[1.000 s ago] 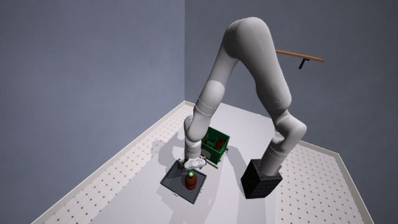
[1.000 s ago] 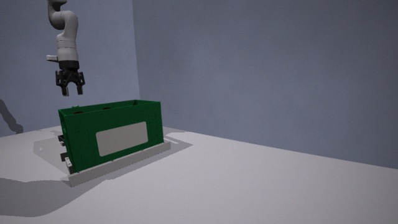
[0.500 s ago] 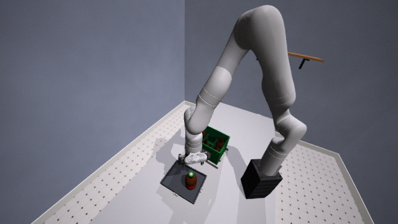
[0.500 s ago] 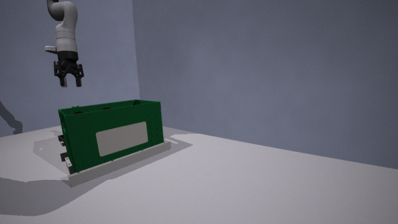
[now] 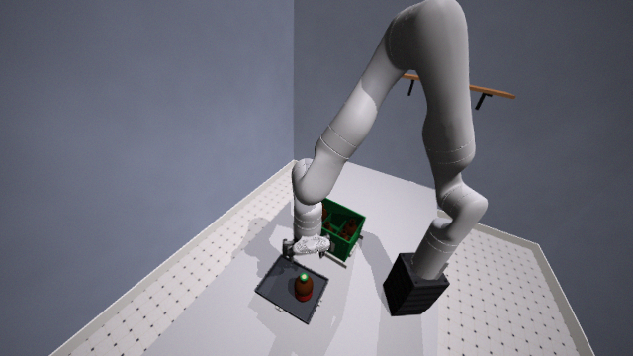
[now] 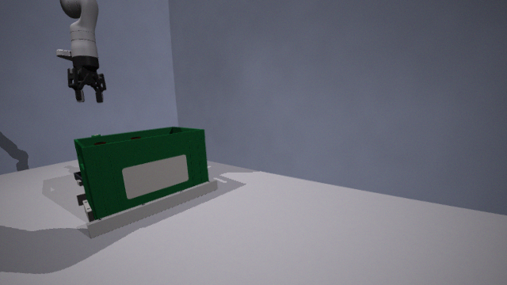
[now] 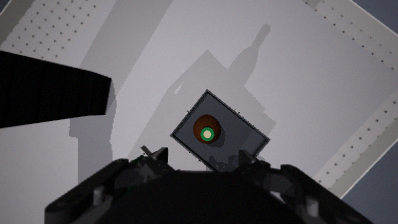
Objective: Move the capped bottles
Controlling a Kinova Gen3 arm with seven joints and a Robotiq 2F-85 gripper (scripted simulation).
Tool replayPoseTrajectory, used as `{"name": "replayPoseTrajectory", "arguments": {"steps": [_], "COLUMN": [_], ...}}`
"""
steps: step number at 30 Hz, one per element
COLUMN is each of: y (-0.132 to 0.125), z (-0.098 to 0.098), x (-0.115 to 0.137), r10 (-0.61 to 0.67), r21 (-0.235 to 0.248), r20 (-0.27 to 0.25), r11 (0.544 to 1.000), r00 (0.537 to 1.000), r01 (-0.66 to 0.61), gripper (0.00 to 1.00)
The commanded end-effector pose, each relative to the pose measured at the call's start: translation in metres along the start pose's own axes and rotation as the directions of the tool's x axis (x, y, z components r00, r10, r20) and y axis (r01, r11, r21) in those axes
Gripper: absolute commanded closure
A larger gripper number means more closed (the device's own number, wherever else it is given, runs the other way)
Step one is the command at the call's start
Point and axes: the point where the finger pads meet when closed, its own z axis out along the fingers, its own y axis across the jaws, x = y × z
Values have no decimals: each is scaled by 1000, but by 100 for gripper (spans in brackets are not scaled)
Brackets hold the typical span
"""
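Currently the claw [image 5: 306,250] [image 6: 89,97] [image 7: 202,156] hangs wide open and empty, the crate [image 5: 346,247] [image 6: 107,186] lying below it, to one side, across from the tray [image 5: 269,295] [image 7: 240,142].

Plain blue-grey walls [image 5: 148,99] [image 6: 337,99] are joined at a vert. corner. Cream floor tiles w/ small dark dots [image 5: 499,307] [image 7: 55,25] are seen beside a pale grey tabletop [image 5: 232,316] [image 6: 337,237] [image 7: 310,90], crossed by shadows. An orange-brown rail [image 5: 495,91] is carried on blk. brackets.

Beside the tray [image 5: 267,298] [image 7: 252,128], you have a green crate [image 5: 347,250] [image 6: 107,182] looking like matt, smooth plastic.
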Motion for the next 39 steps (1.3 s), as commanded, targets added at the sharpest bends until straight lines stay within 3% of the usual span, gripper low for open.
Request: {"name": "replayPoseTrajectory", "arguments": {"steps": [1,39], "y": [6,5], "z": [-13,-13], "x": [4,2], "r10": [-4,-5], "r21": [-15,-13], "r20": [-5,0], "r11": [1000,1000], "r00": [1000,1000], "r01": [4,5], "gripper": [0,0]}}
